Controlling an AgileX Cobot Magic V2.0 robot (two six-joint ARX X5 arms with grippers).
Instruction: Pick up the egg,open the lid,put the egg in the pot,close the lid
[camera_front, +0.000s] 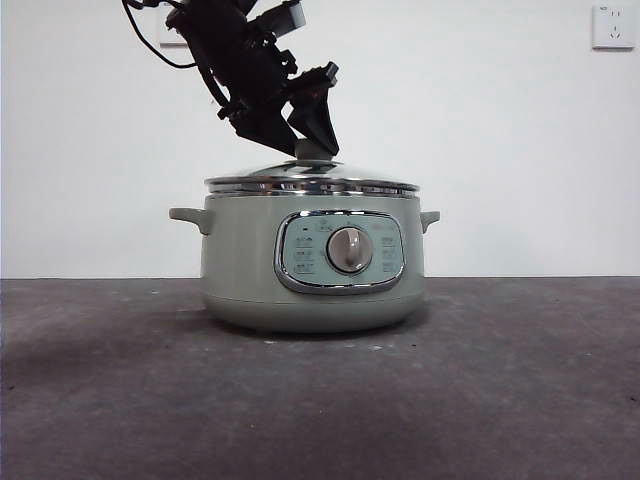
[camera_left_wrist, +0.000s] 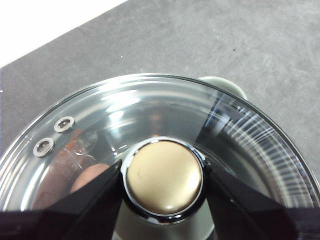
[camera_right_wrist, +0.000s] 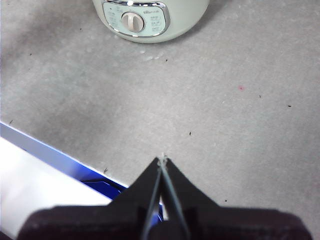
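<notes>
Your left gripper has its fingers pinching the lid knob; lid sits on the pot, egg inside. Yank away crooked and you'll drag the lid off. Right gripper fingers pressed together.

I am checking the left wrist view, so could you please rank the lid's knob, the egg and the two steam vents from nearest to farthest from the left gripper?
1. Knob of the lid: between the left gripper's jaws.
2. Egg: under the glass, inside the pot, beside one jaw.
3. Steam vents: out near the lid's rim.
</notes>
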